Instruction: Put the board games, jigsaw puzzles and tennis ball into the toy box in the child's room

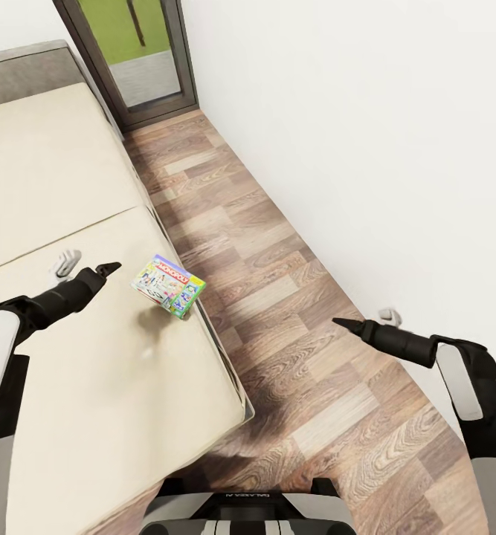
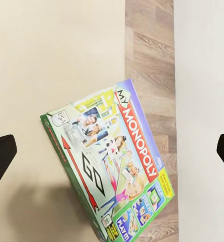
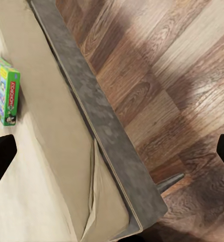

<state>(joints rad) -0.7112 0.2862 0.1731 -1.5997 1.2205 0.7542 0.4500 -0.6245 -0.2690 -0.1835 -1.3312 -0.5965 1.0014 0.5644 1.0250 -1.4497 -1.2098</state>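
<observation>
Board game [image 1: 169,286] on bed [image 1: 69,186] edge being approached; left gripper [image 1: 111,267] jaws spread, right gripper [image 1: 342,323] likewise; descent, pinch needed.

Board game [image 2: 109,166]: printed cardboard box, smooth, slight sheen. Bed [image 1: 69,186]: matt beige cloth mattress; frame [image 3: 99,131] grey, rough mottled fabric look. Floor [image 1: 277,275]: wood planks, strong grain, satin finish. Wall [image 1: 366,134]: plain matt white. Left tool [image 1: 108,267]: black, matt.
</observation>
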